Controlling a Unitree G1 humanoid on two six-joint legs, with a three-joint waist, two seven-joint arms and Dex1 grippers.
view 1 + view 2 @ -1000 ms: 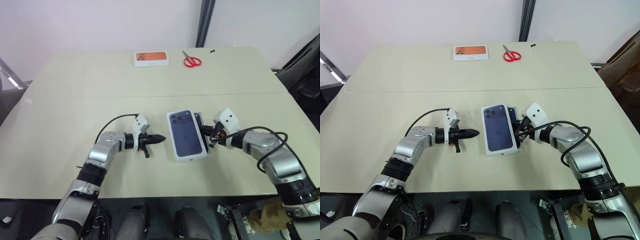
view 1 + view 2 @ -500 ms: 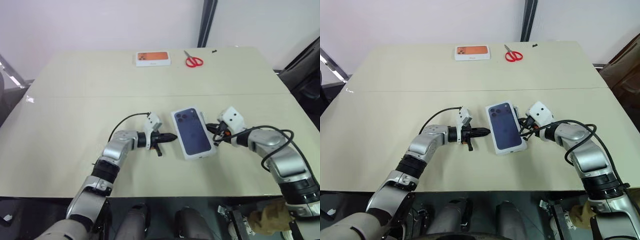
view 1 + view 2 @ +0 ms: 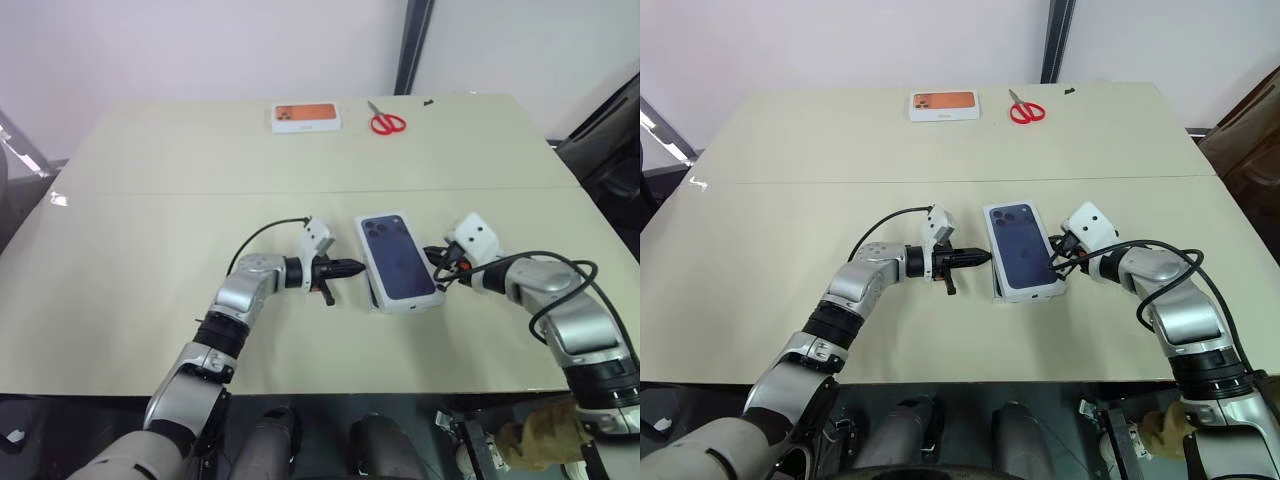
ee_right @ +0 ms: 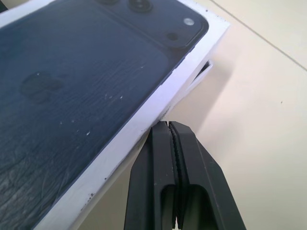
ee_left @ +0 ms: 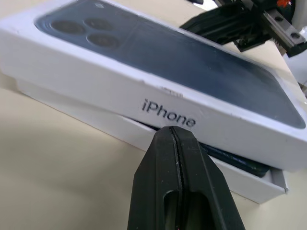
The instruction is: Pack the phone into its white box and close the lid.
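Two grippers are seen flanking the lid (image 3: 399,261), which is laid askew over the white box (image 5: 144,136) near the middle of the counter (image 3: 140,220), its printed phone picture facing up. In the left wrist view the lid is shown tilted rather than seated, with the white box protruding beneath it and a dark edge of the phone (image 5: 235,160) exposed in the gap between the two. The left gripper (image 3: 357,267) is held just beside the lid's left long side, its jaws pressed fully together and holding nothing. The right gripper (image 3: 433,261) is placed against the lid's right long side, its jaws likewise closed tight and empty. A white box with an orange top (image 3: 305,117) and red-handled scissors (image 3: 383,120) are set well apart at the far edge of the counter.
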